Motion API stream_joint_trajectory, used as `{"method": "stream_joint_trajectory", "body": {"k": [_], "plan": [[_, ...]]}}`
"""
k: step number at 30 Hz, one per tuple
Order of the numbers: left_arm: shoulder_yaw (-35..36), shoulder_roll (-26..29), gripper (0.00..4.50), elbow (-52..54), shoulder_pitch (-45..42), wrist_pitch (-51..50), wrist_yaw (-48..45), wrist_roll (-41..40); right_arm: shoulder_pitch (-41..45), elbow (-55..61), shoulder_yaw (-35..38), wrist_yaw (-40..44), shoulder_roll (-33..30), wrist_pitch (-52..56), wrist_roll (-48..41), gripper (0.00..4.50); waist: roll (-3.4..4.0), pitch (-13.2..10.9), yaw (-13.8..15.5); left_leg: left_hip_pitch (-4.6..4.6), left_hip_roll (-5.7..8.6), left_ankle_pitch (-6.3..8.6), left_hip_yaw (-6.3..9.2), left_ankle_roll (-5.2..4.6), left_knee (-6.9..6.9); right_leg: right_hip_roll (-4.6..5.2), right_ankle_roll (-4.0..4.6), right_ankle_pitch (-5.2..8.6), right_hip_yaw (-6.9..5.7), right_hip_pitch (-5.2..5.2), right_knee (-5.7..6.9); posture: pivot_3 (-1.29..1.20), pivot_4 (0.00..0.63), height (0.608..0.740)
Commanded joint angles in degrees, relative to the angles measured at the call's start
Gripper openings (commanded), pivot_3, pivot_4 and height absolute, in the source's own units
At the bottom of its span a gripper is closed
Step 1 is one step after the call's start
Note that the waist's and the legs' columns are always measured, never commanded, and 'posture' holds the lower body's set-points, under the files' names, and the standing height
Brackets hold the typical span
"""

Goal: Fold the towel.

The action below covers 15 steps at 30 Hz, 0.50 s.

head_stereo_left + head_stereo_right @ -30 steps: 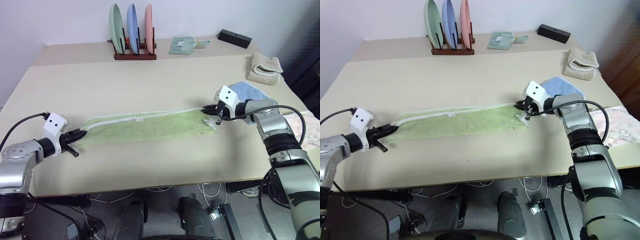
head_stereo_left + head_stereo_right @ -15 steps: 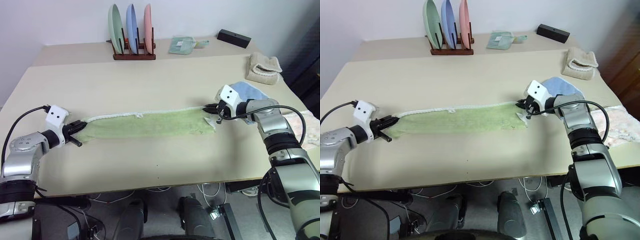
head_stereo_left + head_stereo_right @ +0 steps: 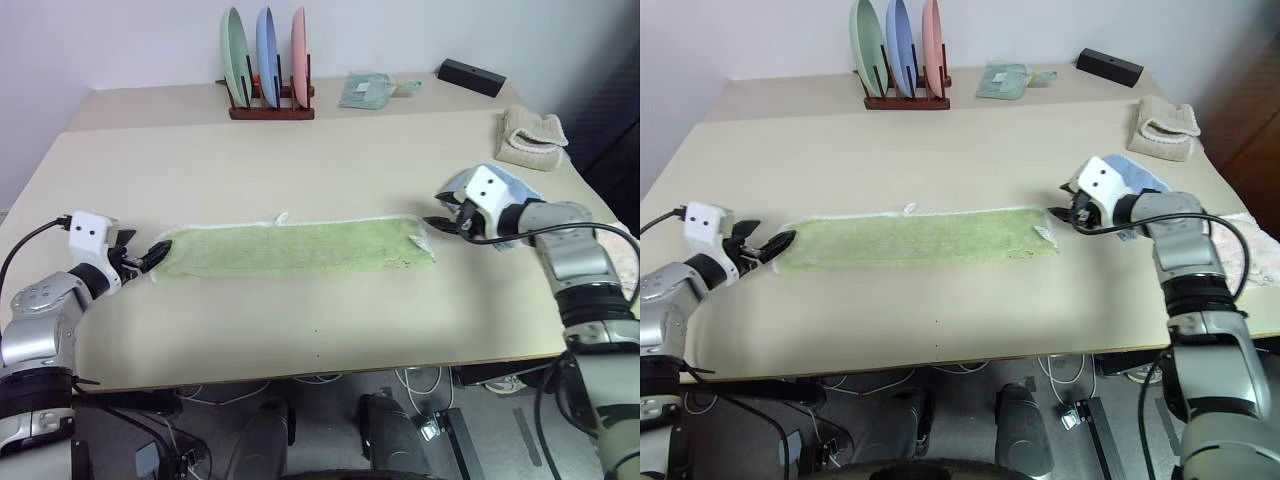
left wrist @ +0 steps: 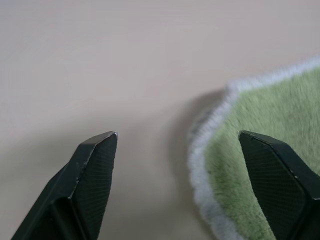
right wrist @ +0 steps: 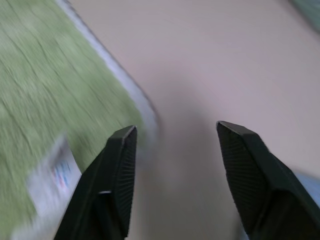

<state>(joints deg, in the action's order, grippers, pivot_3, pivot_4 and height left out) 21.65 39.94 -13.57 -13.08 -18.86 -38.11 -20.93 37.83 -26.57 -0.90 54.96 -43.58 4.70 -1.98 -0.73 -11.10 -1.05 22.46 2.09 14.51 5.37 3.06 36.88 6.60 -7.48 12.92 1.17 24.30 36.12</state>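
The light green towel [image 3: 295, 247] lies flat on the table as a long narrow strip with white edging. My left gripper [image 3: 155, 255] is open at the strip's left end, and in the left wrist view the towel's edged corner [image 4: 225, 175] lies loose between the spread fingers [image 4: 95, 160]. My right gripper [image 3: 436, 224] is open just off the strip's right end. In the right wrist view the towel [image 5: 50, 75] with its white label lies beside the open right gripper [image 5: 175, 127], and bare table shows between the fingertips.
A wooden rack with three plates [image 3: 268, 70] stands at the back, next to a small folded green cloth [image 3: 365, 90] and a black box [image 3: 470, 76]. A beige folded towel [image 3: 530, 137] and a light blue towel [image 3: 1130, 165] lie at the right, behind my right gripper.
Both grippers have opened and let go of the towel's ends. The towel now lies flat. The left gripper drew back to the left, the right one to the right.
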Motion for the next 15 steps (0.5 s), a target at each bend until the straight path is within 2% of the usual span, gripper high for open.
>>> {"method": "stream_joint_trajectory", "body": {"k": [1,3,5,6,10,15], "plan": [[5.0,-0.4,4.12,9.2,4.0,-1.4,0.9,-4.0,-6.8,15.5,7.4,1.1,-2.3,12.1,-9.0,2.90,-0.01,0.0,0.0,0.00,-0.01,0.01,0.01,-0.01,-0.01,0.00,0.00,0.00,0.00,0.00,0.00,0.00,0.150,0.740],[5.3,-0.5,4.14,14.1,6.8,-1.5,0.7,-4.5,-12.4,25.0,11.9,0.1,-1.6,22.3,-16.0,3.47,-0.03,0.0,0.0,0.01,-0.03,0.01,0.02,-0.02,0.00,-0.01,0.00,0.00,0.00,0.00,-0.01,0.00,0.150,0.740],[2.9,0.1,4.14,19.2,9.4,-0.6,-0.8,-3.6,-17.4,32.9,15.4,-1.9,0.0,31.2,-22.4,4.39,-0.03,0.0,0.1,-0.01,-0.03,0.03,0.01,-0.05,0.01,-0.01,0.01,0.00,0.03,-0.04,-0.01,0.00,0.150,0.740],[2.2,0.2,4.14,20.7,10.1,-0.5,-1.3,-3.4,-18.9,35.4,16.3,-2.7,0.4,34.0,-24.3,4.46,-0.03,0.0,0.2,-0.01,-0.03,0.03,0.01,-0.05,0.01,-0.01,0.01,0.01,0.04,-0.05,-0.01,0.00,0.150,0.740],[-8.8,-1.5,4.14,32.6,11.3,-0.5,-4.4,-2.6,-26.2,45.8,21.5,-12.8,8.8,50.0,-36.1,4.46,-0.08,0.1,0.5,-0.06,-0.03,0.03,-0.02,-0.06,0.13,-0.02,0.04,0.02,0.08,-0.21,-0.05,0.00,0.150,0.740],[-19.2,-4.7,4.14,40.1,9.4,-1.3,-5.1,-1.5,-26.7,48.4,25.5,-27.6,18.3,62.6,-41.6,4.46,-0.08,0.1,0.3,-0.05,0.01,0.03,-0.02,-0.06,0.18,-0.01,0.08,0.04,0.12,-0.25,-0.10,0.00,0.150,0.740]]}}
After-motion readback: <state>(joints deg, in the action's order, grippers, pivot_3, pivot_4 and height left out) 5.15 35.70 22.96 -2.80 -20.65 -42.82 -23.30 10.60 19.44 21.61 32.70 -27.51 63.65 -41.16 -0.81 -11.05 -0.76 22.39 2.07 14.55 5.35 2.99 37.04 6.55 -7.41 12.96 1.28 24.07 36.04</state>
